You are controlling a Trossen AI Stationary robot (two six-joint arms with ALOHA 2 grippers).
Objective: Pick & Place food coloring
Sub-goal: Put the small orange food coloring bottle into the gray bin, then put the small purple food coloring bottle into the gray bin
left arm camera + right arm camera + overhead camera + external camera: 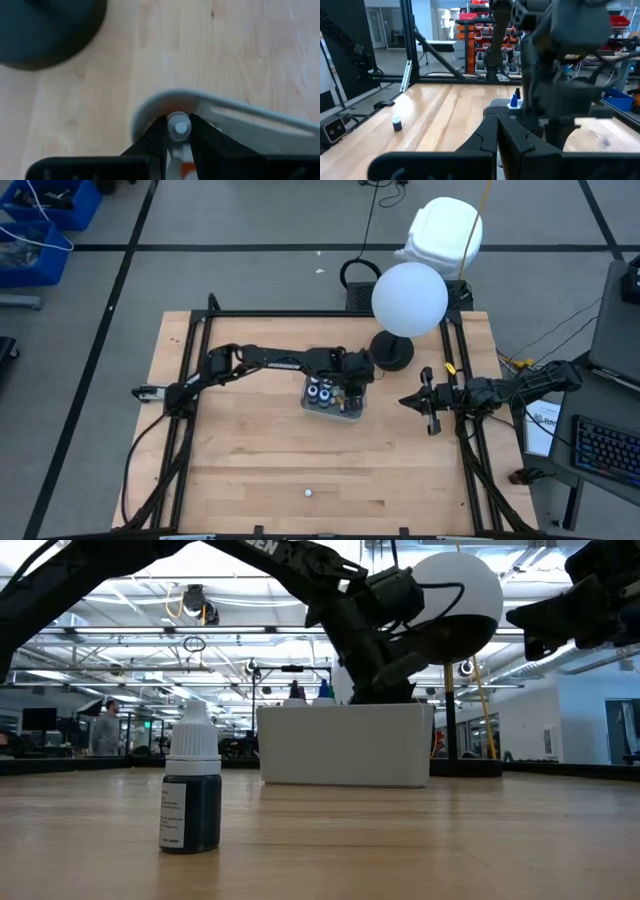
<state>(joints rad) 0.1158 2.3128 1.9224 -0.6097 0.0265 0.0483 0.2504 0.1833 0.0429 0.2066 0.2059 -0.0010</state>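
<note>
Gripping: we hold 1 bottle [178, 126] by its white cap between the left gripper's [178, 131] narrowed fingers, so it hangs upright over the tray [352, 414].
Tray: it sits mid-table beside the lamp base [392, 350]; bottles already stand inside it, so this one likely goes in next.
Stray bottle [190, 780]: 1 upright on the near table, well apart from the tray, probably next.
Right gripper [428, 402]: shut, empty, parked at the table's right edge, clear of our work.

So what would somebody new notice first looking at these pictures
Probably the left hand, reaching over the grey tray mid-table and pinching a white-capped bottle between its fingers. Next, the lone dark bottle standing upright near the table's front edge. The right hand waits shut beside the tray.
</note>
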